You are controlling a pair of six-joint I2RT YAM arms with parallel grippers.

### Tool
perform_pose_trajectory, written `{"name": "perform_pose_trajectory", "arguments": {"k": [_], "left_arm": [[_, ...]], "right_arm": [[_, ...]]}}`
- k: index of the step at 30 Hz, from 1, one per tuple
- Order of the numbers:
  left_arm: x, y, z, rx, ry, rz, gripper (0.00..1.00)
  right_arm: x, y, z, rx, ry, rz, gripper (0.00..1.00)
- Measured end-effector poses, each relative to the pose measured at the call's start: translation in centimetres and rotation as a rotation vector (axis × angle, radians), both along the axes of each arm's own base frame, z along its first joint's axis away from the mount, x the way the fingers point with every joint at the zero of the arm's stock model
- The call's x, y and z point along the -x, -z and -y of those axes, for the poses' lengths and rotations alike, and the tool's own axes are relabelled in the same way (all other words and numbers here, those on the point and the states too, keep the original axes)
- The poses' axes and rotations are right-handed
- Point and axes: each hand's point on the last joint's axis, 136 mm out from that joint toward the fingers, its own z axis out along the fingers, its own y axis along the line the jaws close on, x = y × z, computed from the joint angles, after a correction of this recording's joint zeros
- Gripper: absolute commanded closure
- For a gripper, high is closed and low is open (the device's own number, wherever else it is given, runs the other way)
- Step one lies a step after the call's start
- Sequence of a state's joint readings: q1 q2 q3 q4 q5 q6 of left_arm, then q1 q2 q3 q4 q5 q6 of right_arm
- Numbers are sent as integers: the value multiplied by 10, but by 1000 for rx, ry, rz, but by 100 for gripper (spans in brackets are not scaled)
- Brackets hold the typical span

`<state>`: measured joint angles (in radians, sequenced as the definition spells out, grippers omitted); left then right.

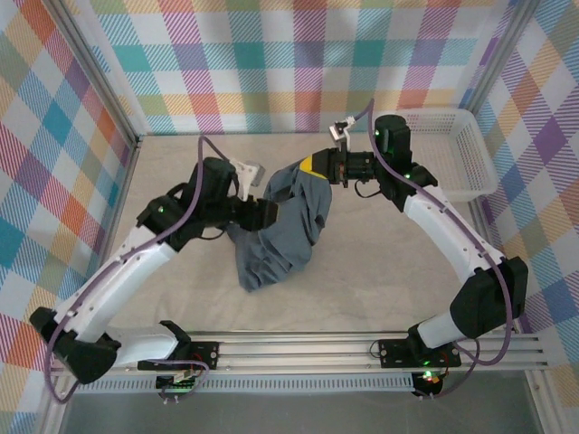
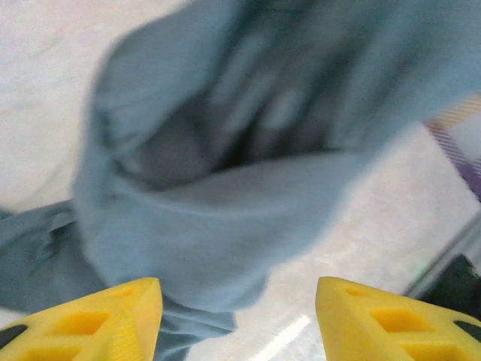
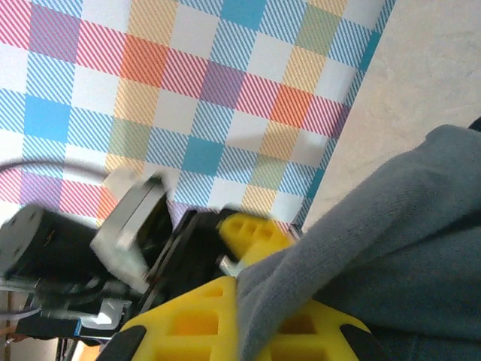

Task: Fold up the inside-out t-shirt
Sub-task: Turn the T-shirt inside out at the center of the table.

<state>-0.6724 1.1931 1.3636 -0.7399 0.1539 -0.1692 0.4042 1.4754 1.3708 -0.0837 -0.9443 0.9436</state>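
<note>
Left of centre in the top view, the left fingers (image 1: 263, 214) stand apart, holding nothing, just beside the bunched slate blue-grey soft cloth t-shirt (image 1: 285, 231), which lies mid-frame on the pale surface (image 1: 389, 262). They should take a clear outer edge, then draw away from the right fingers (image 1: 317, 166), clamped on 1 upper edge, to spread it flat. The heap's long axis runs from lower left to upper right. Collar and hem seem buried, so I cannot tell which end leads.

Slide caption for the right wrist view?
Right gripper shut on slate blue-grey cloth t-shirt, colourful checked wall behind.
</note>
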Motion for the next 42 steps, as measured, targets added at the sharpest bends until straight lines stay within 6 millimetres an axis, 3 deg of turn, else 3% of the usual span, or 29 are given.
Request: {"name": "perform_pose_trajectory", "arguments": {"k": [4,9,13,18,22,26,30,32,34,38,40,42], "left_arm": [[-8,-8,6,29,-18,51,64],[-39,13,18,17,-79,17,51],[-45,21,41,78,-25,-27,47],[-54,17,44,91,-49,-30,63],[-63,7,37,111,-103,-19,100],[-72,-11,28,185,-150,-47,100],[-71,-51,27,364,-143,-175,100],[-64,-70,34,452,-111,-240,100],[-57,-73,37,489,-101,-307,100],[-49,-79,32,503,-122,-361,100],[-45,-77,29,497,-131,-376,100],[-44,-75,28,497,-144,-393,100]], "right_arm": [[2,1,-2,6,-13,-10,100],[9,-3,-9,7,-48,-12,100],[15,-8,-12,11,-71,-4,100],[19,-8,-15,15,-86,-5,100],[21,-7,-15,20,-89,-11,100],[14,1,-9,54,-56,-16,100],[-23,31,13,141,40,-36,100],[-47,56,17,201,44,-36,87],[-61,84,15,264,29,-61,74],[-62,131,23,381,46,-157,52],[-55,132,34,426,100,-144,50],[-39,118,49,440,177,-91,50]]}}
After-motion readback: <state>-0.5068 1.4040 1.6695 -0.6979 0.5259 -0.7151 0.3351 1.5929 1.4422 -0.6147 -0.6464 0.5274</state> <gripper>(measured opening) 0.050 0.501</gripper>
